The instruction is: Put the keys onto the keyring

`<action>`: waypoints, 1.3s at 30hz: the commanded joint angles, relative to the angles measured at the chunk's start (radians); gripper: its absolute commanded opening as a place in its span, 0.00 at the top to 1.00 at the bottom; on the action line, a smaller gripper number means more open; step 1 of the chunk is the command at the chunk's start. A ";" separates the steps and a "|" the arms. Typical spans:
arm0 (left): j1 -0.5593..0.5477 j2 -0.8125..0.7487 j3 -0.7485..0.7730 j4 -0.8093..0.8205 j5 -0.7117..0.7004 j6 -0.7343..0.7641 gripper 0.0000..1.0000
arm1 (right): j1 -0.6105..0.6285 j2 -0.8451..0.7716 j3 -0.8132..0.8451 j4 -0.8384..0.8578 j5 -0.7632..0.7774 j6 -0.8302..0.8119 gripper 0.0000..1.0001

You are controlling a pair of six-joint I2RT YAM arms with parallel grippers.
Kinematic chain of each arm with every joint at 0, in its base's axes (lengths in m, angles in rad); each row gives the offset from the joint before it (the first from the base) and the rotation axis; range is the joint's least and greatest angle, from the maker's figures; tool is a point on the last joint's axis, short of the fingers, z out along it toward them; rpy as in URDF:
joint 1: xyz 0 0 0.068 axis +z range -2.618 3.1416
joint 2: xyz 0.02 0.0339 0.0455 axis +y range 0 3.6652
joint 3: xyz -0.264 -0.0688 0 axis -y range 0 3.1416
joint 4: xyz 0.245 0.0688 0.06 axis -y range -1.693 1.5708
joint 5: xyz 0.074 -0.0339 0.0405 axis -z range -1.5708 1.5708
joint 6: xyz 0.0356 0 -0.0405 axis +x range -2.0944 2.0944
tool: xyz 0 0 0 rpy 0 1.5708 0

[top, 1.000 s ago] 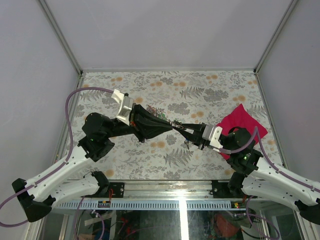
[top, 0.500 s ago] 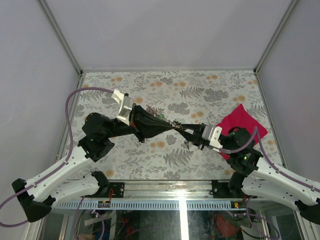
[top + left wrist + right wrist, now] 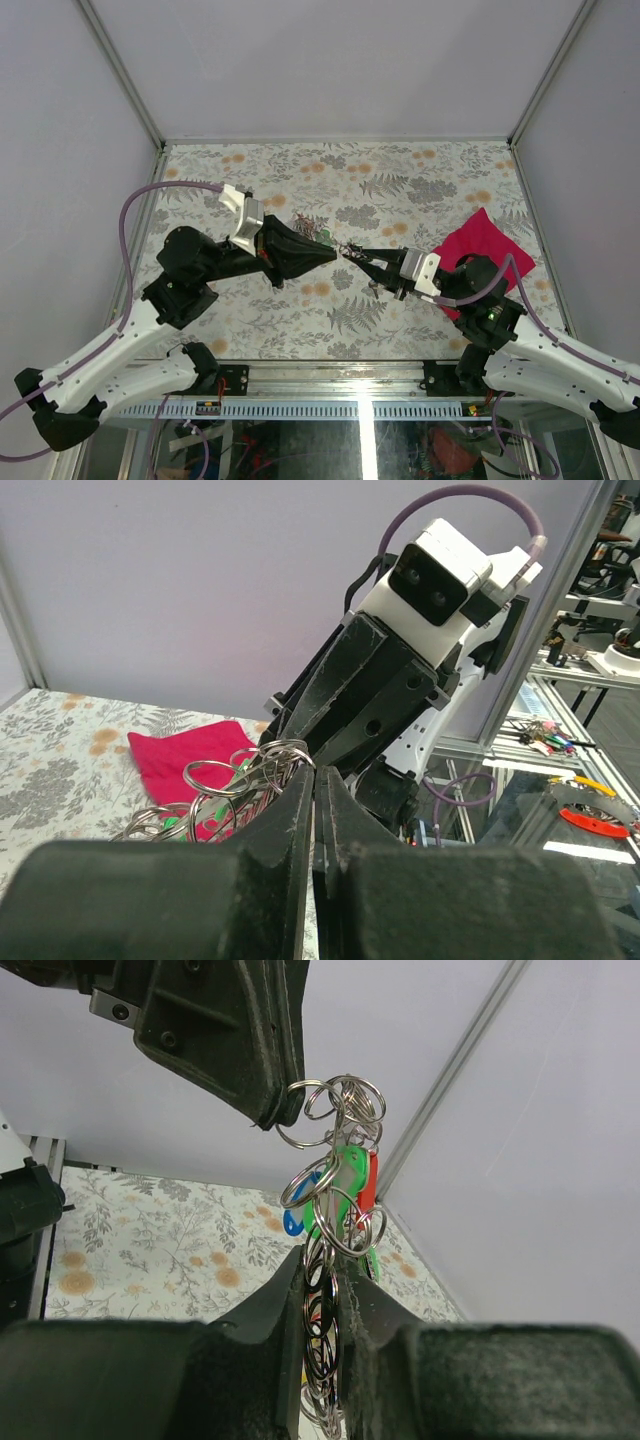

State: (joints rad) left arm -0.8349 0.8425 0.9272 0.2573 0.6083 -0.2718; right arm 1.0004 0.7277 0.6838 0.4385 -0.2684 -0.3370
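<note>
The keyring [image 3: 347, 248] is a bunch of linked grey metal rings held in the air between my two grippers over the middle of the table. My right gripper [image 3: 362, 256] is shut on the lower rings [image 3: 328, 1340]. Above its fingers hang a green-headed key [image 3: 348, 1175], a blue-headed key [image 3: 293, 1223] and a red one [image 3: 370, 1185]. My left gripper [image 3: 333, 255] is shut, and its tip [image 3: 278, 1118] pinches a top ring [image 3: 300, 1110] of the bunch. In the left wrist view the rings [image 3: 250, 775] lie just left of the shut fingers [image 3: 300, 810].
A red cloth [image 3: 490, 245] lies on the flowered table [image 3: 400, 180] at the right, behind my right arm; it also shows in the left wrist view [image 3: 185, 760]. Grey walls and metal posts close in the table on three sides.
My left arm has drawn back a little to the left and its wrist has turned. My right gripper has stayed in place with the bunch. Both stay shut.
</note>
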 commanded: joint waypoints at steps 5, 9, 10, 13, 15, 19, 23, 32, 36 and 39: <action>-0.002 -0.015 0.076 -0.157 -0.041 0.092 1.00 | 0.003 -0.036 0.051 0.093 0.044 -0.026 0.86; -0.002 -0.008 0.104 -0.205 -0.041 0.117 1.00 | 0.003 -0.050 0.064 0.030 0.033 -0.035 0.77; -0.001 -0.007 0.109 -0.213 -0.040 0.122 1.00 | 0.004 -0.056 0.064 0.013 0.032 -0.037 0.76; -0.002 -0.001 0.121 -0.222 -0.032 0.126 1.00 | 0.003 -0.076 0.067 -0.036 0.022 -0.037 0.70; -0.002 0.005 0.126 -0.221 -0.025 0.125 1.00 | 0.003 -0.082 0.074 -0.071 0.016 -0.036 0.67; -0.001 0.010 0.122 -0.203 -0.019 0.114 1.00 | 0.003 -0.097 0.078 -0.120 -0.003 -0.028 0.63; -0.001 0.010 0.113 -0.192 -0.023 0.106 1.00 | 0.003 -0.111 0.099 -0.192 -0.042 -0.018 0.58; -0.002 0.008 0.096 -0.181 -0.036 0.099 1.00 | 0.003 -0.141 0.198 -0.414 -0.109 -0.027 0.50; -0.002 0.014 0.094 -0.180 -0.030 0.098 1.00 | 0.003 -0.154 0.200 -0.399 -0.070 -0.010 0.53; -0.001 0.020 0.097 -0.188 -0.016 0.104 1.00 | 0.004 -0.146 0.206 -0.370 -0.004 0.026 0.66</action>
State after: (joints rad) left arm -0.8352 0.8627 1.0130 0.0063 0.5777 -0.1642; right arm 1.0004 0.5762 0.8463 0.0349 -0.3477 -0.3546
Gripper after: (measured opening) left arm 0.010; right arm 0.407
